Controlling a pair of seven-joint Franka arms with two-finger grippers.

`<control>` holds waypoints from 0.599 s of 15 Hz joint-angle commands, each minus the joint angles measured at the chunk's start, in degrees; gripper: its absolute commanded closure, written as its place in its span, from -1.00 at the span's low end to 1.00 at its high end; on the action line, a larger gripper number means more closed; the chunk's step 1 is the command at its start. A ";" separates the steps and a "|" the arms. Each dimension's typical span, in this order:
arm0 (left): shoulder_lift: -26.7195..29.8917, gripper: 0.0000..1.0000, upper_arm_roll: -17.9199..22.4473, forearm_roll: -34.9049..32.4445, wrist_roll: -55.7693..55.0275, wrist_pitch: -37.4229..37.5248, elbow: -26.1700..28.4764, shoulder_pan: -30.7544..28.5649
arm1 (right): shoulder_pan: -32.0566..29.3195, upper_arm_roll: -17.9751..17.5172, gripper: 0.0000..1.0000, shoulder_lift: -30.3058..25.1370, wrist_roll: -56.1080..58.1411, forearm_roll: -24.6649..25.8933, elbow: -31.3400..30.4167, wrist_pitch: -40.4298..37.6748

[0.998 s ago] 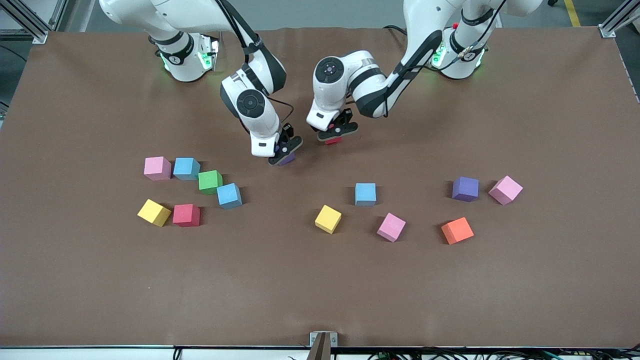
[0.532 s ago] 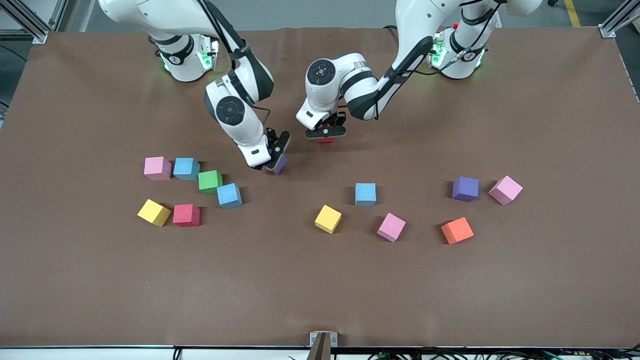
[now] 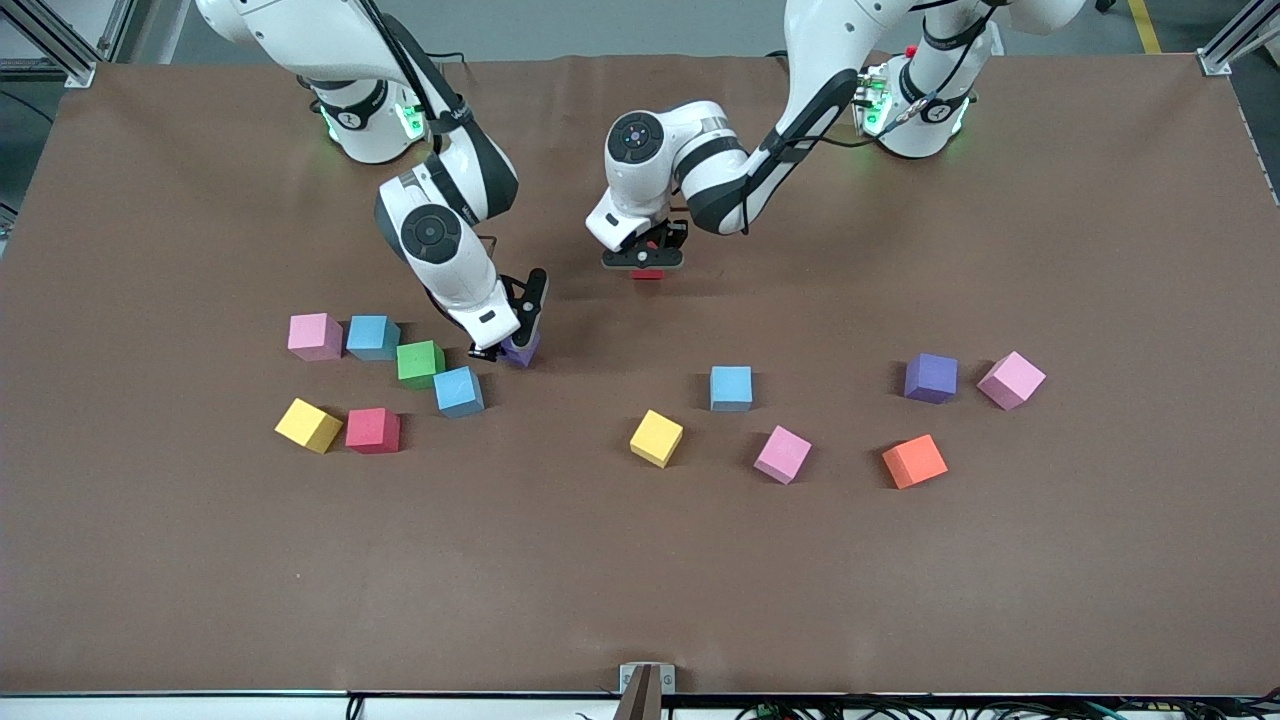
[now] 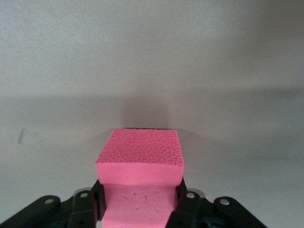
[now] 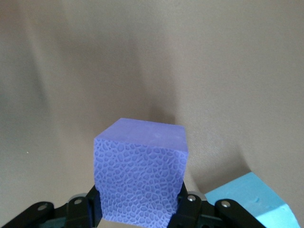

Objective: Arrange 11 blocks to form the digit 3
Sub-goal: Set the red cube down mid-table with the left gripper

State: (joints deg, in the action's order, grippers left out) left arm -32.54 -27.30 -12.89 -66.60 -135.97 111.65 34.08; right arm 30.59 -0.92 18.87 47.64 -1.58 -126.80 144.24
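Clamping a purple block [image 3: 521, 349], your right gripper [image 3: 517, 340] hangs over the counter [image 3: 640, 580]; left gripper [image 3: 645, 266] pinches a red block [image 3: 647, 273].

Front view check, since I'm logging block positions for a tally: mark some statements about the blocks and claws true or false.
1. The right claw is shut on a purple block. True.
2. The left claw holds a yellow block. False: it grips a red block.
3. The green block sits beside a blue block. True.
4. The orange block lies at the right arm's end of the table. False: it is toward the left arm's end.
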 commanded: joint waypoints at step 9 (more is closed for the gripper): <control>-1.04 -1.00 0.14 -1.26 -0.81 0.53 -1.44 -0.24 | -0.62 -0.05 0.58 -1.82 1.32 5.00 -1.79 -0.01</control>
State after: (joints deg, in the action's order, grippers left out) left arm -33.35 -27.17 -12.90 -66.64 -135.97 111.31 34.06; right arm 30.58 -0.65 18.87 48.56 1.19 -126.99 144.11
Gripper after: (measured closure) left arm 0.137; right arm 0.423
